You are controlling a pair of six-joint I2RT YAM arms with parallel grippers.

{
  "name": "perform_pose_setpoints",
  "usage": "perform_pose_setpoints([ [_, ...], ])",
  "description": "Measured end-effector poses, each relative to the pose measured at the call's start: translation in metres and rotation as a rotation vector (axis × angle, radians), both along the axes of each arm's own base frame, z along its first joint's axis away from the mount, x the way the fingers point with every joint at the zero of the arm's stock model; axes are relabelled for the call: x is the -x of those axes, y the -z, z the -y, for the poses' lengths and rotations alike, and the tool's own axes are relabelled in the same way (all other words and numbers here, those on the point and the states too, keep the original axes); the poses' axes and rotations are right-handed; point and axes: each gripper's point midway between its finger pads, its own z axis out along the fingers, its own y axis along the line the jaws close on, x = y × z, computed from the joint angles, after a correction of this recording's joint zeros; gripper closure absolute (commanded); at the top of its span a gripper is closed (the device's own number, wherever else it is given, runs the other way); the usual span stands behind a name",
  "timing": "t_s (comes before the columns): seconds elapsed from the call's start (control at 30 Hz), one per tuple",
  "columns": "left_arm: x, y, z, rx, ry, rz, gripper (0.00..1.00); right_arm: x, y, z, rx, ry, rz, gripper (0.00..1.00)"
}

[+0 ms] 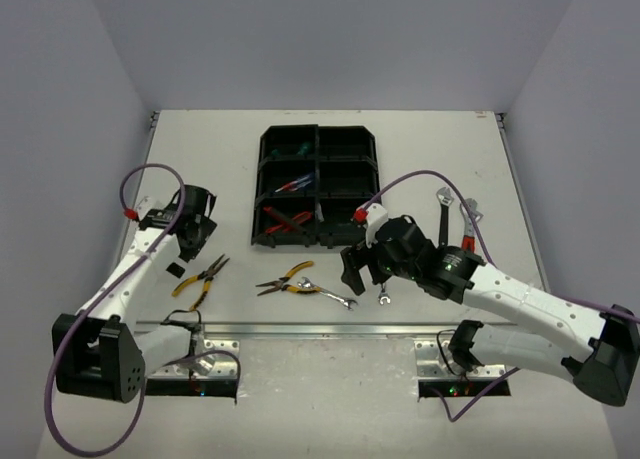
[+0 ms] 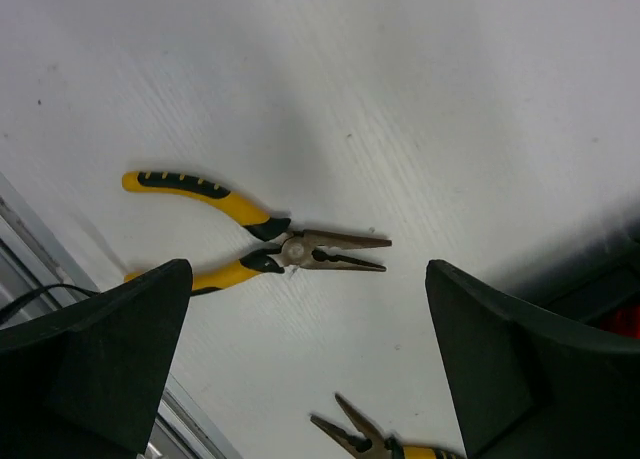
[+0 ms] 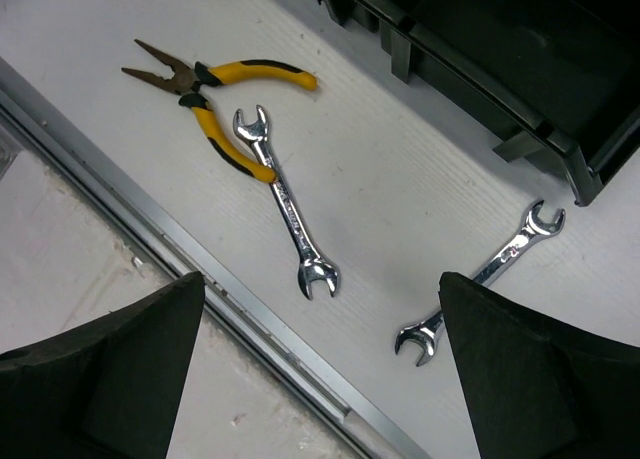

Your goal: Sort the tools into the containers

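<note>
The black organizer tray (image 1: 262, 169) stands at mid-table. Its compartments hold red-handled pliers (image 1: 283, 222) and screwdrivers (image 1: 291, 186). Yellow-handled pliers (image 1: 200, 279) lie at the near left, just below my open, empty left gripper (image 1: 188, 254). They also show in the left wrist view (image 2: 255, 241). A second pair of yellow pliers (image 1: 283, 279) touches a silver wrench (image 1: 330, 294). A small wrench (image 1: 385, 294) lies right of it. My right gripper (image 1: 365, 269) hovers open and empty over the two wrenches (image 3: 287, 204) (image 3: 490, 269).
Two adjustable wrenches (image 1: 442, 207) (image 1: 470, 219) lie right of the tray, behind the right arm. A metal rail (image 1: 320, 329) runs along the near table edge and shows in the right wrist view (image 3: 200, 269). The tray's near wall (image 3: 500, 59) is close above the right gripper.
</note>
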Motion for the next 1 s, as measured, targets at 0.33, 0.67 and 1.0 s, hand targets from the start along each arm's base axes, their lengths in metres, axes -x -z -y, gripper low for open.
perform_pose_setpoints([
  [0.33,0.018,0.058,0.003,0.126,-0.342,-0.163,0.10,0.008,0.006,0.009,0.001,-0.028,0.016,0.01],
  [0.67,0.022,0.090,-0.010,0.140,-0.497,-0.157,0.40,0.016,0.013,0.005,-0.011,-0.070,-0.013,0.01],
  [1.0,0.008,0.106,-0.020,0.171,-0.544,-0.105,0.90,0.016,0.014,0.003,-0.013,-0.082,-0.013,0.01],
])
